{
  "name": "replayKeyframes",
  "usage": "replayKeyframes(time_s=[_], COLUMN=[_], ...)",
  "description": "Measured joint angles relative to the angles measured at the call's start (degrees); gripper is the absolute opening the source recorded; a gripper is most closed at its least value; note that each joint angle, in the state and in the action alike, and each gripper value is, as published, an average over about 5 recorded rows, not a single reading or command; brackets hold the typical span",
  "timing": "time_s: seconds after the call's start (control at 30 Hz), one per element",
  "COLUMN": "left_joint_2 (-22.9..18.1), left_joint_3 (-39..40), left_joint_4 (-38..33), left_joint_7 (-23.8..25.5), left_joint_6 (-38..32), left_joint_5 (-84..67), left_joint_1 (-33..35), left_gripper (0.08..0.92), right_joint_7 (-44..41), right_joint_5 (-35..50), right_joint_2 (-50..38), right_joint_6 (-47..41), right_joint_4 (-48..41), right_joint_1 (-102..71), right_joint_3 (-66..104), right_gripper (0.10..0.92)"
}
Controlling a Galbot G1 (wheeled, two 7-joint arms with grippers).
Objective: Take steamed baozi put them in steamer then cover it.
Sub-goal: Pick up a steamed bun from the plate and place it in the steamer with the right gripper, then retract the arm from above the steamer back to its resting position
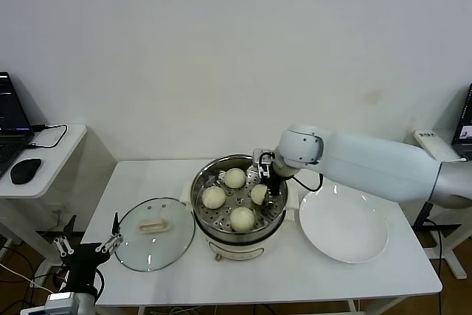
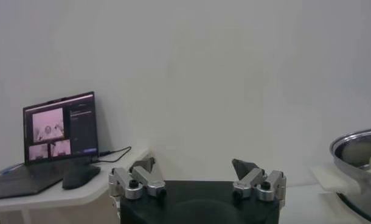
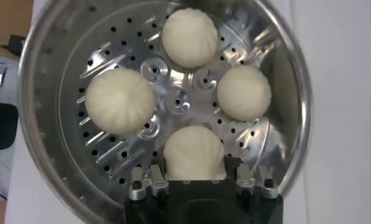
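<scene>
White wall stands behind the white table (image 1: 383,274), where we count four buns, all in the steamer (image 1: 237,182): one (image 3: 190,36), another (image 3: 120,100), a third (image 3: 244,91), and the fourth (image 3: 194,153) clamped by our right gripper (image 3: 196,182). One lid (image 1: 153,232) lies beside the steamer, one plate (image 1: 344,225) opposite. Our left gripper (image 2: 197,179) hangs wide apart, empty, off the table's corner.

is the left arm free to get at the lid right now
Probably yes. The left gripper hangs open off the table's front left corner, right beside the lid, which lies flat with its handle up and nothing on it. The right gripper is away in the steamer.
</scene>
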Motion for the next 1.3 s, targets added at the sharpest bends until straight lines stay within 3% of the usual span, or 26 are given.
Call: replayKeyframes(time_s=[0.43,0.8,1.07,1.3], left_joint_2=[-0.11,-0.27,-0.35,-0.49], left_joint_3=[0.20,0.00,-0.05,0.16], left_joint_4=[-0.05,-0.37,0.13,1.04], left_joint_7=[0.01,0.01,0.00,-0.11], left_joint_6=[0.00,-0.01,-0.36,-1.15], left_joint_5=[0.06,0.10,-0.03,-0.09], left_joint_1=[-0.25,-0.06,-0.21,-0.78], left_gripper=[0.823,0.823,0.823,0.823], right_joint_7=[1.44,1.62,4.84,14.74], right_joint_5=[-1.41,-1.49,-0.38,1.69], right_joint_2=[0.03,-1.19,-4.77,-11.07], right_joint_6=[-0.82,-0.87,0.05,3.27], right_joint_4=[-0.16,1.35,4.65,10.03], right_joint_1=[-1.23,-1.40,-2.62,-10.10], right_joint_3=[1.03,2.99,7.22,16.05], right_gripper=[0.598,0.816,0.823,0.823])
